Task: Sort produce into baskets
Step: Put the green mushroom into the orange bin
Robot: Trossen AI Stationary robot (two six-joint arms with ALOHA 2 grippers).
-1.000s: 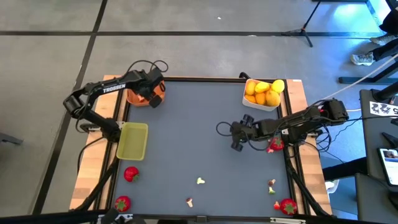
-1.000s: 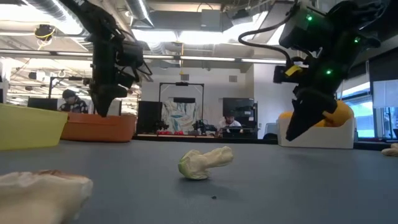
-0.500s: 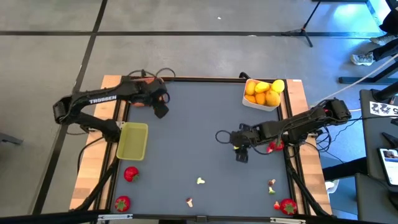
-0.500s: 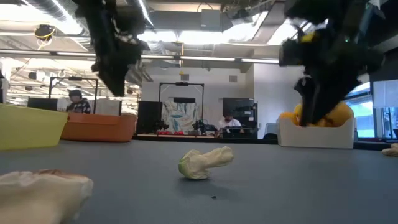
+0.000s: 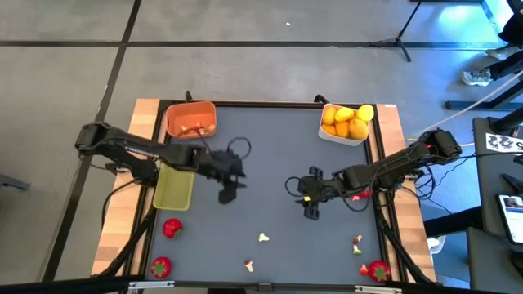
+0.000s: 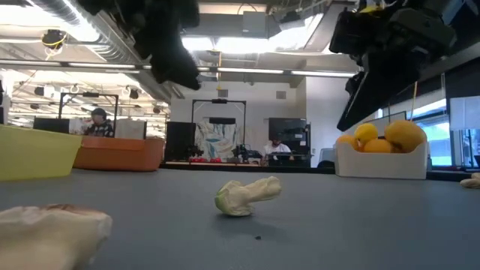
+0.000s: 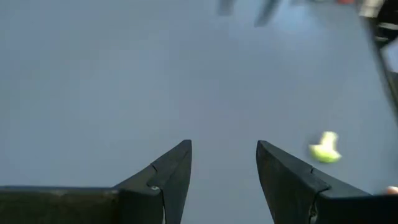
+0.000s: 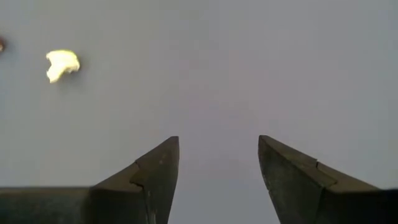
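Produce lay scattered over the dark table (image 5: 261,163): a heap of yellow and orange citrus (image 5: 346,121) filled the white basket (image 5: 330,135) at the far right corner, small reddish pieces (image 5: 194,128) sat in the orange basket (image 5: 189,118) at the far left, and the yellow-green basket (image 5: 174,185) stood at the left edge with nothing visible inside it. Two red strawberries (image 5: 172,228) lay on the dark mat near the left front, one just in front of the yellow-green basket and the other (image 5: 161,266) closer to the front edge; another strawberry (image 5: 378,270) sat at the right front corner, and one more (image 5: 360,191) was partly hidden under the right arm. A pale green bit (image 5: 263,238) rested on the mat toward the front centre, with a small pale-and-red bit (image 5: 249,265) near the front edge and two more (image 5: 357,240) toward the right front. The left gripper (image 5: 227,193) hung above bare mat just right of the yellow-green basket, its fingers (image 7: 165,177) apart with nothing between them, the pale green bit (image 7: 324,148) lying ahead and off to one side. The right gripper (image 5: 311,210) hovered over the middle of the mat, its fingers (image 8: 155,171) likewise spread and empty, and the pale bit (image 8: 61,64) was well ahead of it.
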